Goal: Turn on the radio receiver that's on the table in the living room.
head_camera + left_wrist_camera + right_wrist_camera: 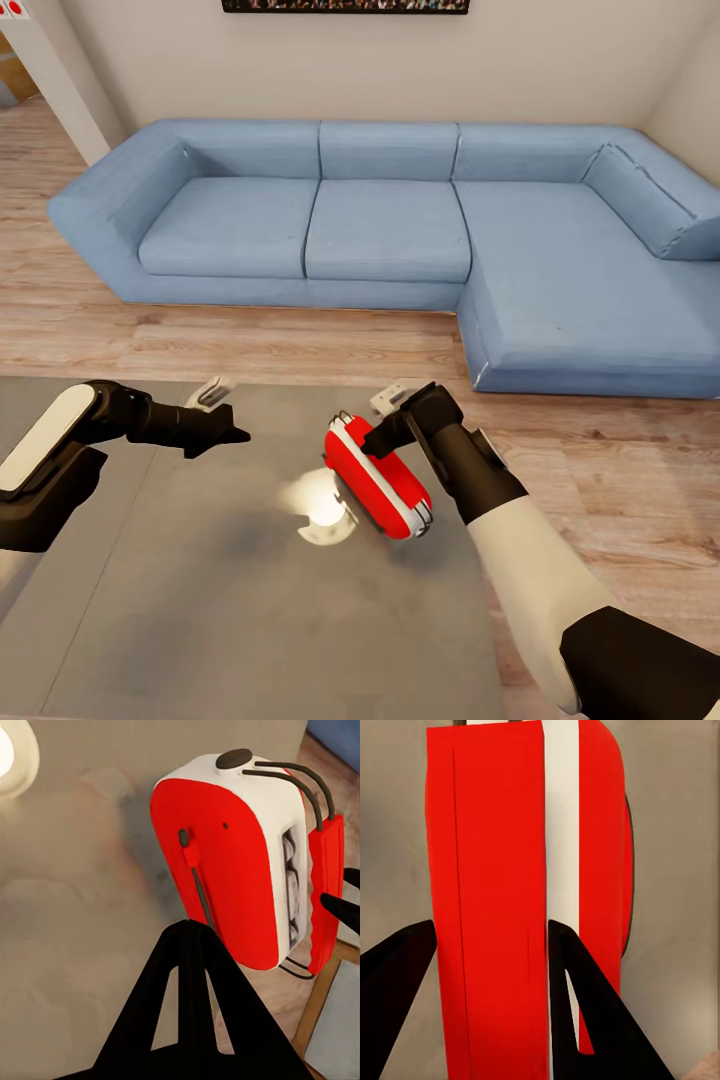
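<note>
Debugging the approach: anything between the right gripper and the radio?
Nothing visible. The right gripper is already at the radio receiver, its fingers closed on the red handle, holding it up off the table. The left gripper hangs apart to the side.

My arms are white shells joined by black segments at elbow and wrist. My left gripper (232,432) and right gripper (372,443) are matte black, their fingers (585,1020) flat, tapering triangular blades with cut-out slots.
</note>
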Tool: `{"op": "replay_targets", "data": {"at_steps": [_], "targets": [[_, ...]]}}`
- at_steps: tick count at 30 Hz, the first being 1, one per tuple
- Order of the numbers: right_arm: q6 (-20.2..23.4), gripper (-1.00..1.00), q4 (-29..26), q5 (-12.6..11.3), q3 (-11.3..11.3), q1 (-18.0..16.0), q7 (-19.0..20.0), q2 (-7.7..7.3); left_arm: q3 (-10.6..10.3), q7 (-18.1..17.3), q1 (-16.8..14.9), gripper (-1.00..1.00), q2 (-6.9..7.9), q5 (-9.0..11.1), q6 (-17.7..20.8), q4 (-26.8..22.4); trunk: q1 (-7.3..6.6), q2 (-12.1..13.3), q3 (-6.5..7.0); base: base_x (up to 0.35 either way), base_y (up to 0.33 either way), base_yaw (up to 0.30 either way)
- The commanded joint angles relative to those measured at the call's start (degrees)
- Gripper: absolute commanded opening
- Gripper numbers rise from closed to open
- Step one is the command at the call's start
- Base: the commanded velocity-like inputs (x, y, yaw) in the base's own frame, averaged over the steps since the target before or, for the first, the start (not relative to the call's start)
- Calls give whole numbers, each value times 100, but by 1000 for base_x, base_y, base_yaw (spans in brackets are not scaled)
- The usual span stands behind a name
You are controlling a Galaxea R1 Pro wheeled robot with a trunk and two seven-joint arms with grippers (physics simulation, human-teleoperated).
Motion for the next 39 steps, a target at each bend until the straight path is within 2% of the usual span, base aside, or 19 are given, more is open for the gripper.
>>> {"op": "replay_targets", "data": {"at_steps": [1,19,27,39], "targets": [[8,-100,-2,-25,-1,0,0,0,1,0,0,-100,-1,1,1,0,0,0,0,0,0,0],[8,-100,62,-25,1,0,3,7,5,2,-1,-100,-6,4,-1,6,0,0,0,0,0,0],[8,-100,500,-47,-22,0,40,7,5,9,-1,-100,-6,4,-1,6,0,0,0,0,0,0],[8,-100,501,-173,-46,0,74,7,5,7,0,-100,-6,4,-1,32,0,0,0,0,0,0]]}}
